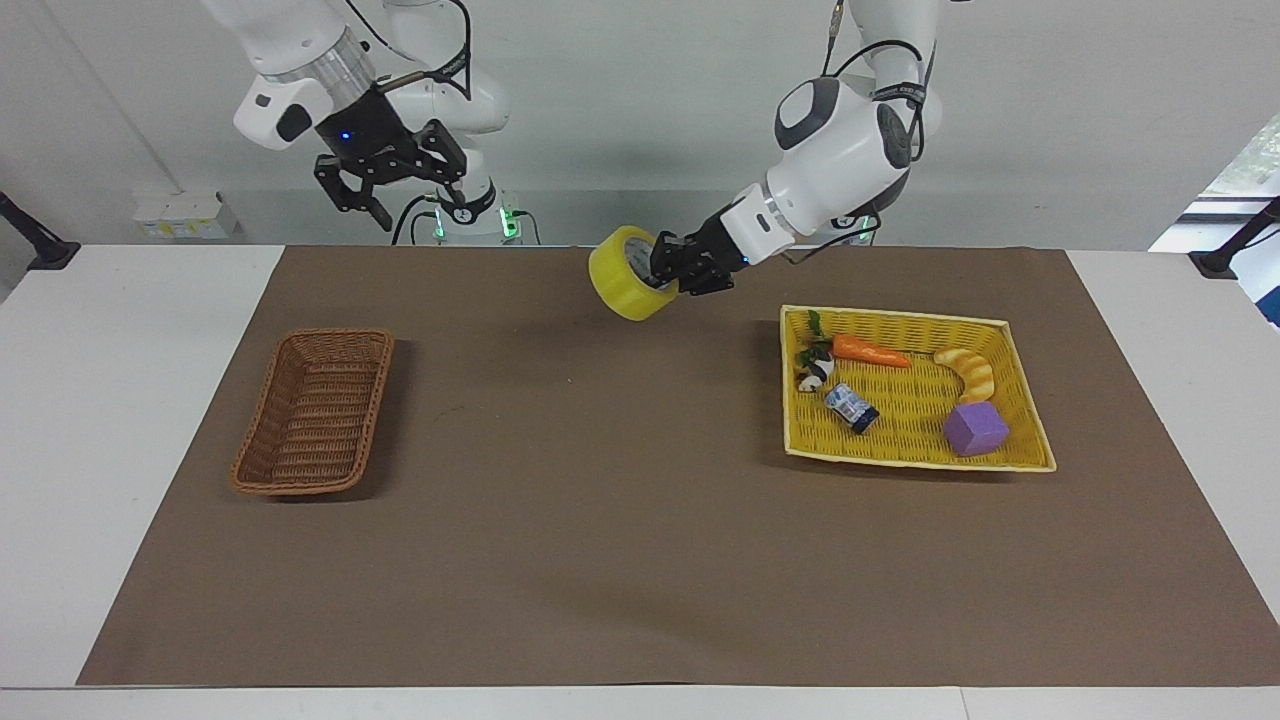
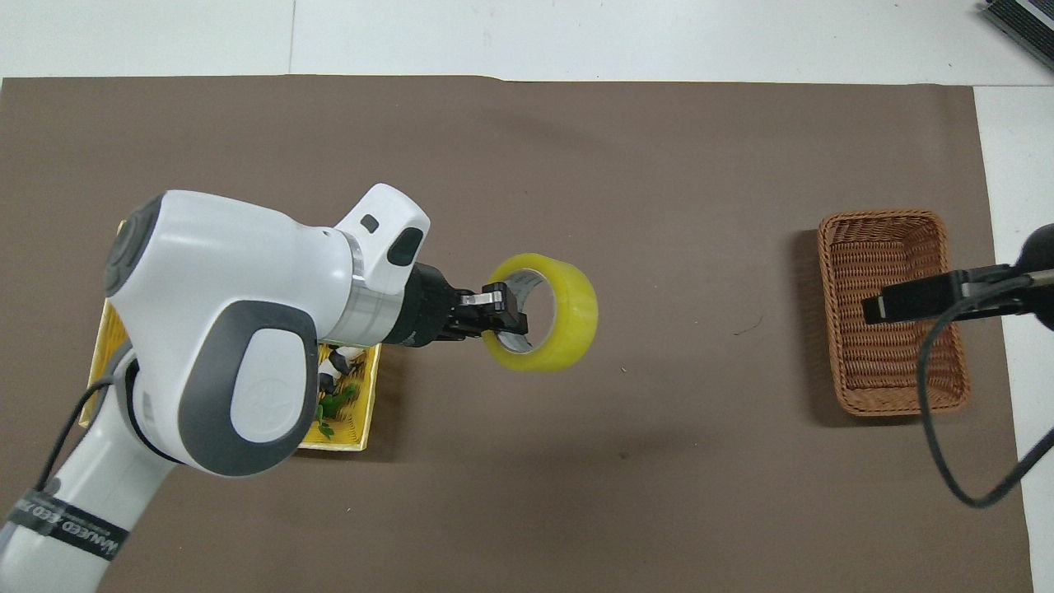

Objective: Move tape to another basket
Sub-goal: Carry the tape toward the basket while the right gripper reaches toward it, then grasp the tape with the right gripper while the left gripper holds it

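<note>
Surface: white table (image 1: 120,400) under a brown mat (image 1: 600,520) that covers most of it, pale wall at the robots' end.
Yellow tray: flat bright woven tray (image 1: 1020,455) toward the left arm's end of the mat; the facing view shows it whole, the overhead view only a corner (image 2: 350,428), the rest under the left arm.
Tray contents (facing view only, mostly): carrot (image 1: 868,350), croissant (image 1: 968,372), purple cube (image 1: 975,429), small black-and-white figure (image 1: 815,372), small printed jar (image 1: 850,409).
Basket: dark brown wicker basket (image 1: 315,410), narrow, sloping sides, toward the right arm's end, nothing in it; well apart from the tray.
Left gripper: left gripper (image 1: 668,274) clamped on the tape's wall, one finger inside the ring, up over bare mat between tray and basket (closer to the tray).
Right gripper: right gripper (image 1: 405,195) high over the basket's end of the mat, jaws spread, holding nothing; the overhead view shows just a dark tip of it (image 2: 910,298) over the basket.
Tape: tape (image 1: 630,274) in the air, tilted, translucent yellow-green ring; the overhead view (image 2: 547,323) looks through its hole and shows the whitish printed core.
</note>
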Robot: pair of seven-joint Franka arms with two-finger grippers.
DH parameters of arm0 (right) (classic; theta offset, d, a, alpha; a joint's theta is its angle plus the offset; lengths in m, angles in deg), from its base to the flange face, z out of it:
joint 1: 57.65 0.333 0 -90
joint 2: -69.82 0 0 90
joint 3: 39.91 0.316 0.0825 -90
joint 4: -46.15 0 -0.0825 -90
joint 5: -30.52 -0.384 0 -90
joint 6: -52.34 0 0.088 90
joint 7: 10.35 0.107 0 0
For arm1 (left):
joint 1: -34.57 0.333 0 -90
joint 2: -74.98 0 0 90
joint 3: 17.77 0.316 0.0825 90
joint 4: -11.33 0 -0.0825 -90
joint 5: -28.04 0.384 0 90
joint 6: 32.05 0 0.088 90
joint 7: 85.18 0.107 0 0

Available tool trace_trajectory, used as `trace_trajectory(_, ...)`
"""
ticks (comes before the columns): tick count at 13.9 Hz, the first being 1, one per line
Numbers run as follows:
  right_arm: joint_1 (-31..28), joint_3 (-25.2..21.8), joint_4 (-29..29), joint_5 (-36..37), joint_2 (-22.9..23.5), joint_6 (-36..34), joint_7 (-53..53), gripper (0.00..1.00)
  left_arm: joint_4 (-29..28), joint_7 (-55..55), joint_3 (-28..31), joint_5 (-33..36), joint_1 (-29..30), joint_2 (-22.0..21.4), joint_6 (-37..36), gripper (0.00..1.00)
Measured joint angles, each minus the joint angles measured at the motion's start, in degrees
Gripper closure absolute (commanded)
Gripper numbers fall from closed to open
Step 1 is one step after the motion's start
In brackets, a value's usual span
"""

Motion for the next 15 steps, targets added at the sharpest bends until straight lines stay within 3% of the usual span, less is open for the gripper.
trace_trajectory(8,-0.22,-0.16,8.03,-14.12,-0.49,2.1,0.25,0.0,-0.47,-6.74,-2.17,-2.15,-9.46,0.41,15.93,1.0)
trace_trajectory(12,-0.22,-0.16,9.13,-14.76,-0.57,2.29,0.25,0.0,-0.47,-8.4,-2.54,-2.15,-12.14,0.84,18.53,1.0)
trace_trajectory(13,-0.22,-0.16,9.17,-14.76,-0.62,2.29,0.24,0.09,-0.47,-8.81,-2.62,-2.15,-12.73,0.85,19.51,1.0)
trace_trajectory(14,-0.22,-0.16,9.2,-14.76,-0.66,2.29,0.01,0.38,-0.46,-9.15,-2.75,-2.15,-13.09,0.85,20.69,1.0)
trace_trajectory(15,-0.22,-0.16,9.22,-14.75,-0.7,2.29,-0.44,0.8,-0.46,-9.59,-2.99,-2.16,-13.17,0.87,22.32,1.0)
